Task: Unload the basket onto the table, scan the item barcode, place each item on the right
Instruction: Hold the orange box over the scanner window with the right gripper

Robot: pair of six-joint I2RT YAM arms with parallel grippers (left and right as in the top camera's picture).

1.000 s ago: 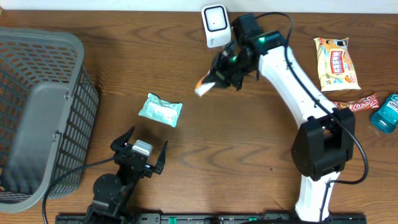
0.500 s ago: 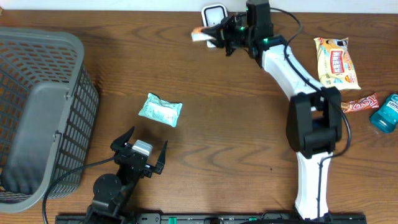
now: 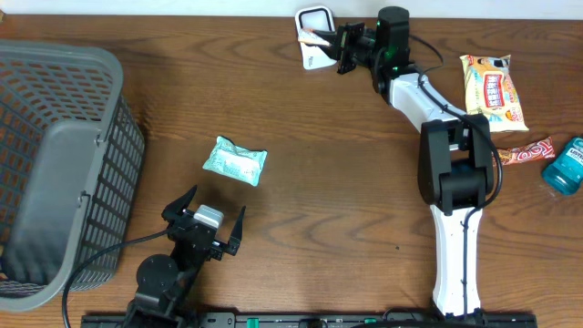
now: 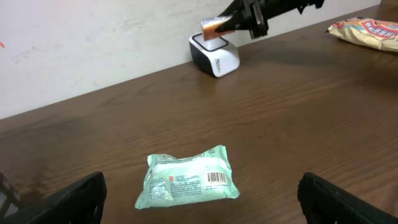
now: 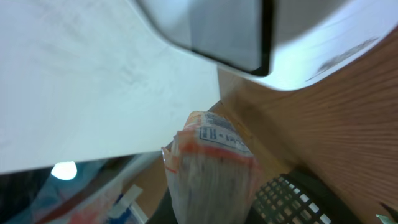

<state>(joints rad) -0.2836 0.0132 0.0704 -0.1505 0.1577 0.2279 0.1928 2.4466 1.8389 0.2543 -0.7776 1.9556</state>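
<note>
A small orange-and-white snack packet hangs in my right gripper, which is shut on it. The packet is held right up against the face of the white barcode scanner at the table's back edge. The right wrist view has the packet just below the scanner's dark window, printed label uppermost. From the left wrist view the packet overlaps the scanner. My left gripper rests open at the front, nothing between its fingers.
A mint-green wipes pack lies mid-table, just ahead of the left gripper, barcode up. A grey basket fills the left side. At the right lie a yellow snack bag, a red bar and a teal container.
My right gripper carried the packet back to the scanner's face. The left arm and the green pack stayed still.
</note>
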